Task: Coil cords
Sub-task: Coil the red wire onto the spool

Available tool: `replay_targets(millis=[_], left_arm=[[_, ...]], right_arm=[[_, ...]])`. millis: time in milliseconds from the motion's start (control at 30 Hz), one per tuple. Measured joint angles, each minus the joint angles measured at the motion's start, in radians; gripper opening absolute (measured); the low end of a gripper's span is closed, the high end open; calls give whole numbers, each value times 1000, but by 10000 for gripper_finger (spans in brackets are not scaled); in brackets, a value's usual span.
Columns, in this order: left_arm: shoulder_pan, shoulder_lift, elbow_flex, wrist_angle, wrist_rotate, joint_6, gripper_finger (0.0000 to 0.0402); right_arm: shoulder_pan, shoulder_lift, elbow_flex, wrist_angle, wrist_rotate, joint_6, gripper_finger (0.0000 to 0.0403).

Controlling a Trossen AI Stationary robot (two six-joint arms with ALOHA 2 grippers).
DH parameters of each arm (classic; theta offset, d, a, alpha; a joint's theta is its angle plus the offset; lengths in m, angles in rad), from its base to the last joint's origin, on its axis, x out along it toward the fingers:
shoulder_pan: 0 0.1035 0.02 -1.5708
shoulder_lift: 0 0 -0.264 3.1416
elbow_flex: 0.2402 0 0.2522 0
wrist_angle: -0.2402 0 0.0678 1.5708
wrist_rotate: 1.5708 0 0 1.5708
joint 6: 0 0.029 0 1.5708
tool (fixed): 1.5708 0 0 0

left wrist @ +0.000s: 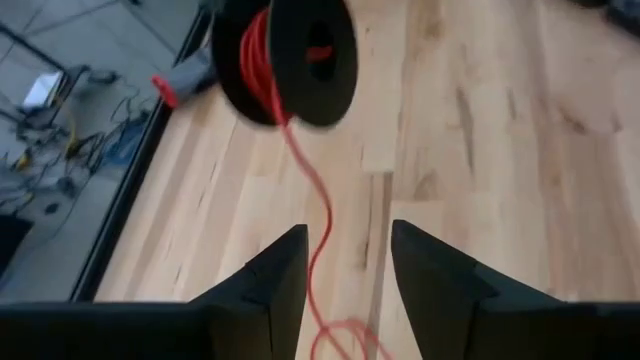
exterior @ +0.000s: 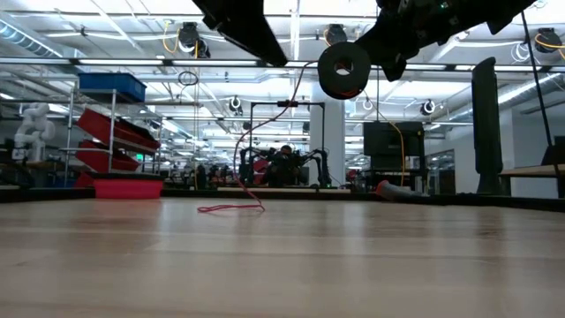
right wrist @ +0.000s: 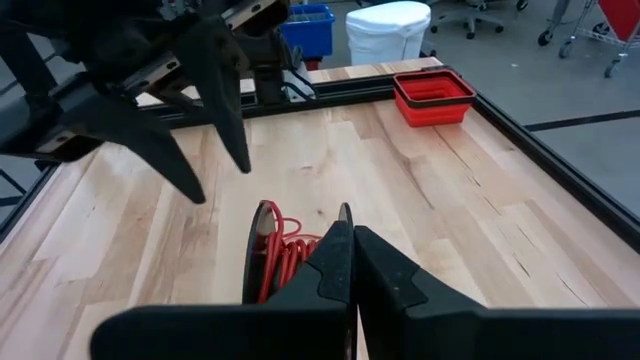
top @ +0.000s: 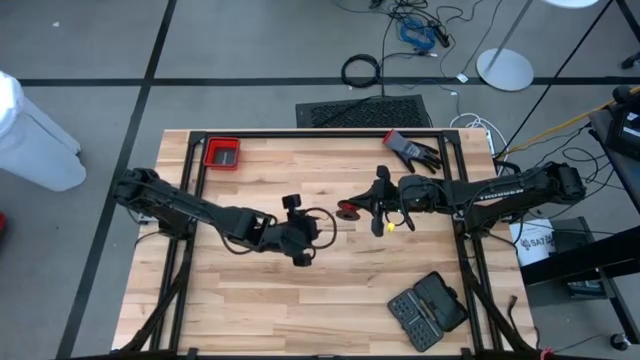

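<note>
A very thin red cord is wound on a small round black spool with a pale centre. My right gripper is shut on the spool and holds it high above the table's middle. The cord hangs from the spool, and its loose end lies in small loops on the wood. My left gripper is open just left of the spool, also raised. The cord runs down between its two fingers, and I see no touch. My right gripper pinches one black flange of the spool at its rim between its two fingers. The fingers come level from the table's right. The spool is lifted clear with its flanges upright, and the red windings show between them.
A red bin stands at the far left corner, and a black and red glove lies at the far right. A black tool case lies at the near right. A small yellow thing hangs on the right arm.
</note>
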Motion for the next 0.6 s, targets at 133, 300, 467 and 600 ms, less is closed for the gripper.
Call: replay_targets(millis=[133, 300, 467, 600], left_arm=[[-16, 0, 0, -86, -39, -78, 154], [-56, 0, -7, -134, -64, -128, 154], [-64, -1, -90, -34, -77, -86, 154], [-46, 0, -191, 76, -58, -45, 154]], right_arm=[[0, 0, 0, 1, 3, 4, 0], [0, 0, 0, 0, 3, 5, 0], [0, 0, 0, 1, 3, 16, 0], [0, 0, 0, 0, 1, 28, 0]])
